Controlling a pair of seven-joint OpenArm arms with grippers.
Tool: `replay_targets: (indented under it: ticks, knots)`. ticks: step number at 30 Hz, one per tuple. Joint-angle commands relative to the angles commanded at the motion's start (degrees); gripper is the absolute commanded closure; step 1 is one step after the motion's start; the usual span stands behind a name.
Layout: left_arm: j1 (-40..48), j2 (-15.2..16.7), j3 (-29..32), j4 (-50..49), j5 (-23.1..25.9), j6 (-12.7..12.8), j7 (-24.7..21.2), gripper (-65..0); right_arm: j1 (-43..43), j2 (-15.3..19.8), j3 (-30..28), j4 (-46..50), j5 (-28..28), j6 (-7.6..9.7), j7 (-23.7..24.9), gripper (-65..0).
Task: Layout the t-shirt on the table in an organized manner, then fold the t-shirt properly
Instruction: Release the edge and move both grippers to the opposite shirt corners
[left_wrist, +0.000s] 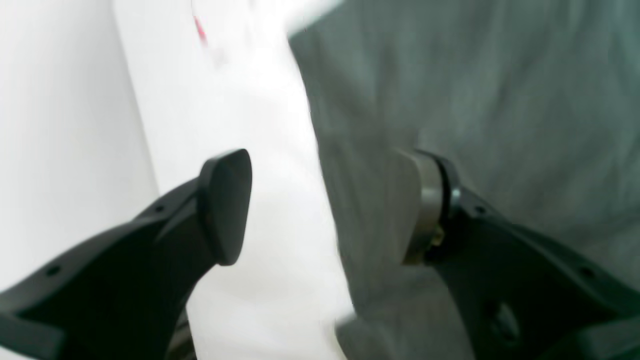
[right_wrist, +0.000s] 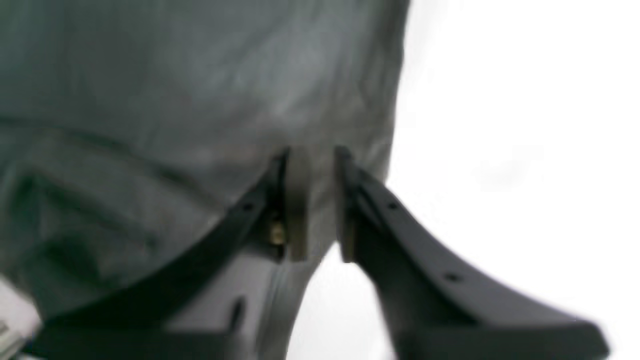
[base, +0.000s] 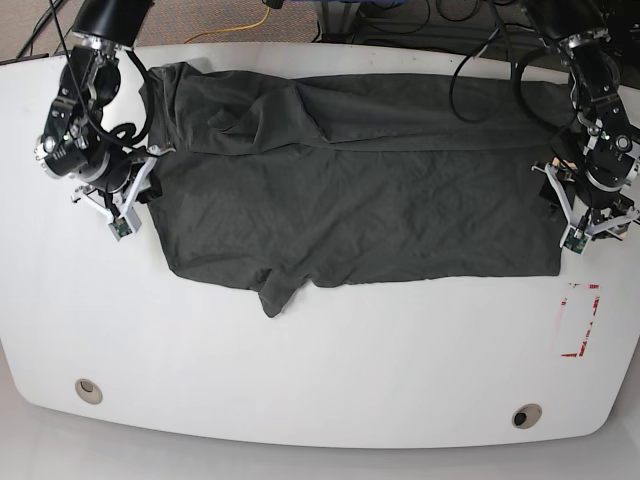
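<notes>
On the table (base: 320, 370) the shirt (base: 350, 200) lay spread crosswise over the far half, its top portion folded down along a line running side to side, a small flap of cloth jutting from the near hem at the base view's left. The cloth was wrinkled and carried no print, label or legible writing in any view. The right gripper (right_wrist: 315, 200) stood at the shirt's edge on the base view's left; its wrist view showed the jaws narrow, with nothing between the pads, the grey cloth seen there lying flat on the table beyond them. The left gripper (left_wrist: 320, 205) stood at the opposite edge, on the base view's right; its jaws were wide apart, one pad (left_wrist: 227, 205) over bare white table and the other (left_wrist: 407, 205) over the shirt, with the cloth's edge running between them and nothing gripped. A red tape mark (base: 580, 320) lay on the table near the left gripper, just clear of the shirt's corner. Two round grommet holes (base: 88, 390) sat along the near edge, well apart from the shirt. Both wrist views were blurred.
</notes>
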Motion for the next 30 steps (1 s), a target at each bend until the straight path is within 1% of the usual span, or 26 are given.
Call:
replay_targets:
  ticks: [2,3,6,11,14,16,19,20,22,24,25,27,30]
  knots:
    - [-2.7,0.4,0.0,-2.5,0.0,0.0,0.0,-38.9,3.2,0.0,-0.4,-3.3,0.0,0.0,0.3,-28.2]
    - [-4.0,0.4,0.0,-3.5,0.0,0.0,0.0,-38.9,4.6,0.0,-0.5,-4.6,0.0,0.0,0.8,-30.3]
    - [-7.8,0.4,0.0,-7.6,0.0,0.0,0.0,-38.9,8.6,0.0,-1.3,-9.7,0.0,0.0,3.1,-33.1]
    - [-13.0,0.2,0.0,-15.9,0.0,0.0,-0.4,-39.0,14.7,0.8,-5.3,-19.0,-0.1,0.0,7.2,-33.3]
    - [-15.4,-1.4,0.0,-20.1,-0.1,0.0,-1.2,-39.6,17.8,2.0,-7.6,-25.4,-0.1,0.0,10.3,-33.5]
    - [-16.1,-2.0,0.0,-22.1,-0.1,0.0,-2.9,-42.2,19.5,2.5,-9.9,-28.9,-0.1,0.0,12.7,-33.5]
    - [-16.5,-2.2,0.0,-25.0,-0.1,0.0,-6.1,-49.6,22.5,3.0,-13.6,-35.4,-0.1,0.0,17.6,-33.5]
    - [-16.5,-2.2,0.0,-25.5,-0.1,0.0,-6.6,-50.7,23.1,3.3,-14.1,-37.1,-0.1,0.0,18.5,-33.5]
    - [-16.5,-2.3,0.0,-26.5,-0.1,0.0,-7.6,-51.1,24.8,3.9,-15.2,-41.7,-0.1,0.0,21.0,-33.5]
    - [-16.5,-2.3,0.0,-26.9,-0.1,0.0,-7.8,-51.1,26.5,4.2,-16.8,-46.2,-0.1,0.0,23.9,-33.5]
    - [-16.5,-2.3,0.0,-26.9,-0.1,0.0,-7.8,-51.1,26.7,4.3,-17.1,-47.1,-0.1,0.0,24.6,-33.5]
    - [-16.3,-2.4,0.0,-26.9,-0.1,0.0,-7.8,-51.1,28.1,5.3,-19.4,-52.0,-0.1,0.0,28.3,-33.5]
    - [-16.2,-2.4,0.0,-26.9,-0.1,0.0,-7.8,-51.1,28.6,5.5,-21.1,-53.8,-0.1,0.0,30.5,-33.5]
